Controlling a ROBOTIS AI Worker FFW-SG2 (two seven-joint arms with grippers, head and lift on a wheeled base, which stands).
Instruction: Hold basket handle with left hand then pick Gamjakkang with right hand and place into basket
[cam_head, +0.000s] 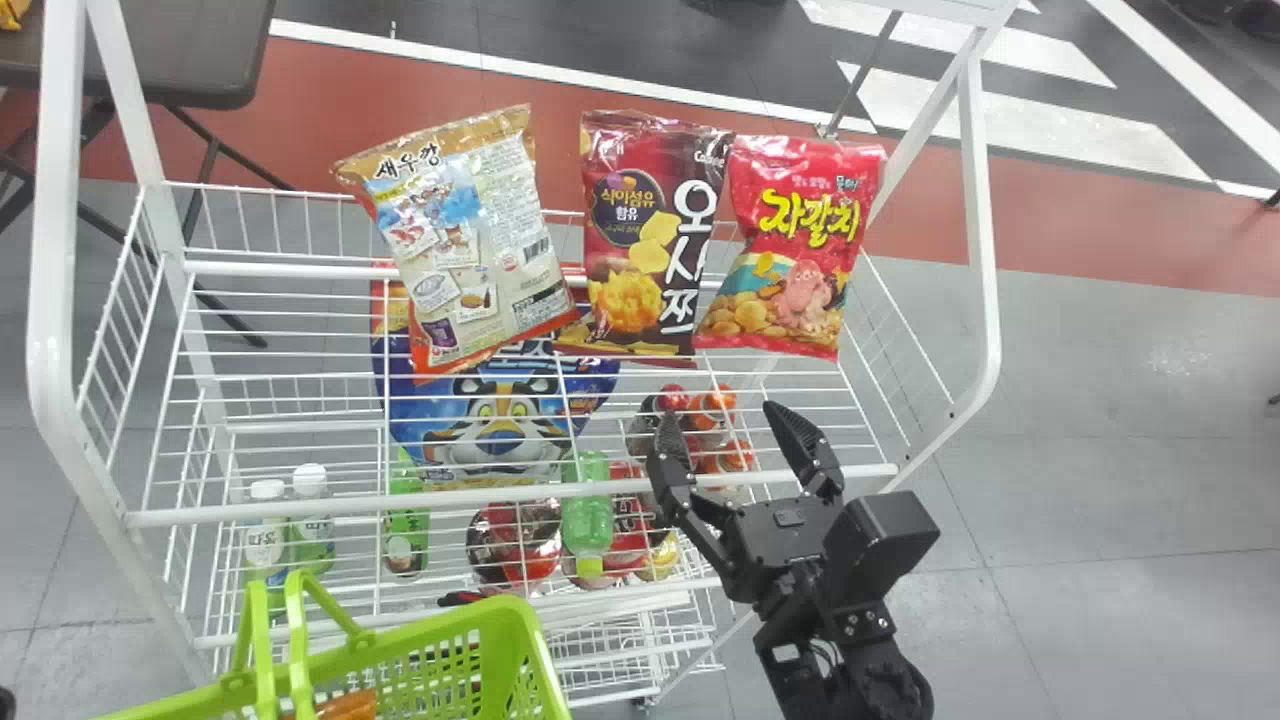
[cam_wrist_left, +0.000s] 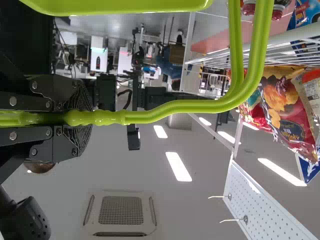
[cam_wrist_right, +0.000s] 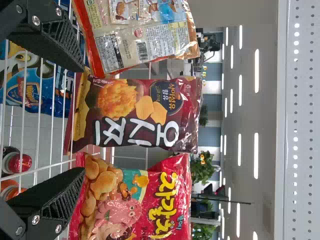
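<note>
Black arm (cam_head: 880, 690), boxy housing (cam_head: 890, 532), silver screws (cam_wrist_right: 36, 20), thin cables (cam_head: 826, 654)

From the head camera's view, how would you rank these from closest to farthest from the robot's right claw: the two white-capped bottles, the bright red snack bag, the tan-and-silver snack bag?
In the head view, from the right gripper:
1. Bright red snack bag, just beyond, slightly right.
2. Tan-and-silver snack bag, beyond, to the left.
3. White-capped bottles, far left.
</note>
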